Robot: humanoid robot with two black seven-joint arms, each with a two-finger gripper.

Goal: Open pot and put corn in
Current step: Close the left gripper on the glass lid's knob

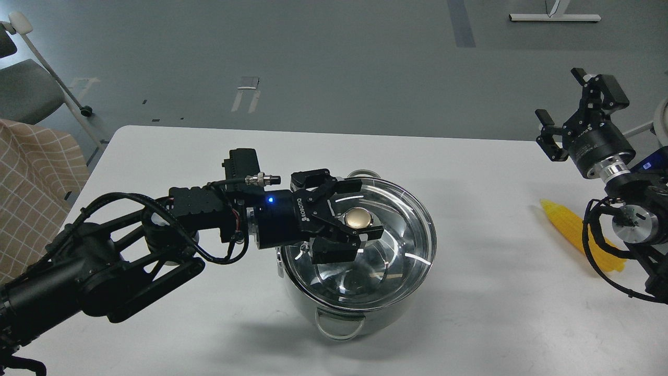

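The shiny steel pot (339, 312) stands mid-table with its glass lid (381, 261) on it. The lid's gold knob (358, 216) sits at the centre. My left gripper (363, 209) reaches in from the left, open, with one finger on each side of the knob. A gap shows at the far finger. The yellow corn (566, 225) lies on the table at the right, partly hidden behind my right arm. My right gripper (573, 102) is open and empty, raised above the table's far right corner, well above the corn.
The white table (469, 172) ends just beyond the pot. A checked cloth (31, 183) and a grey chair (26, 91) are off the table's left edge. The pot's front loop handle (339, 330) points towards me.
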